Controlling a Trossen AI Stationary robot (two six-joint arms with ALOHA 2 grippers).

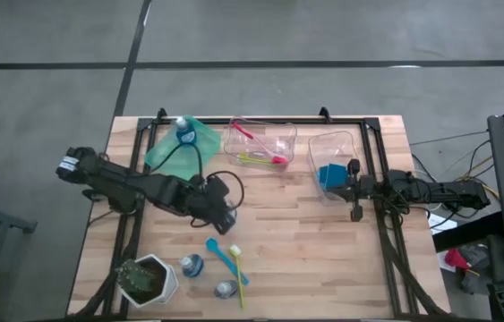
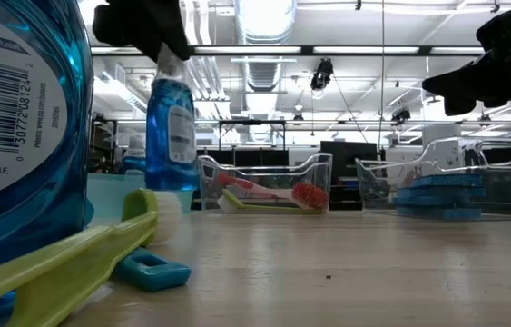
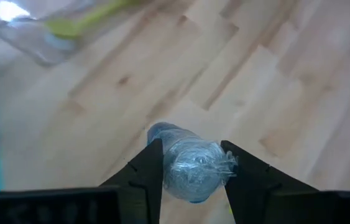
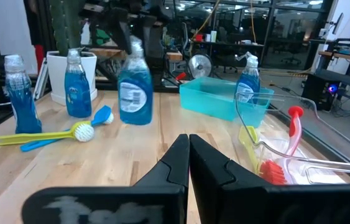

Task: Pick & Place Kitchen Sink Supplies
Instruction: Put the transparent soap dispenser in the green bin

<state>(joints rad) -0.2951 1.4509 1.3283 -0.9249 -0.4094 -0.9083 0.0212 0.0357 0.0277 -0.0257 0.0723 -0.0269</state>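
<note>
A small clear bottle of blue liquid (image 2: 169,123) hangs over the table's middle, and my left gripper (image 3: 191,144) is shut on its top. Two more bottles (image 1: 191,265) (image 1: 226,288) stand near the front edge, beside a teal brush (image 1: 218,249) and a yellow-green brush (image 1: 238,273) lying flat. Another bottle (image 1: 183,132) stands in the teal bin (image 1: 166,154). Pink and yellow-green brushes (image 1: 260,154) lie in a clear bin, and blue sponges (image 1: 330,176) lie in the other. My right gripper (image 4: 189,155) waits shut at the table's right. My left gripper pinches the bottle's plastic-wrapped cap end (image 3: 176,167) between its two fingers. The fingers come slanting down from the table's left. The bottle hangs upright below them, its base (image 2: 170,184) lifted clear of the table.
A white pot with a green plant (image 1: 149,279) stands at the front left corner. The clear bins (image 1: 274,134) (image 1: 341,143) and the teal bin line the far side. Bare wood lies between the bins and the brushes.
</note>
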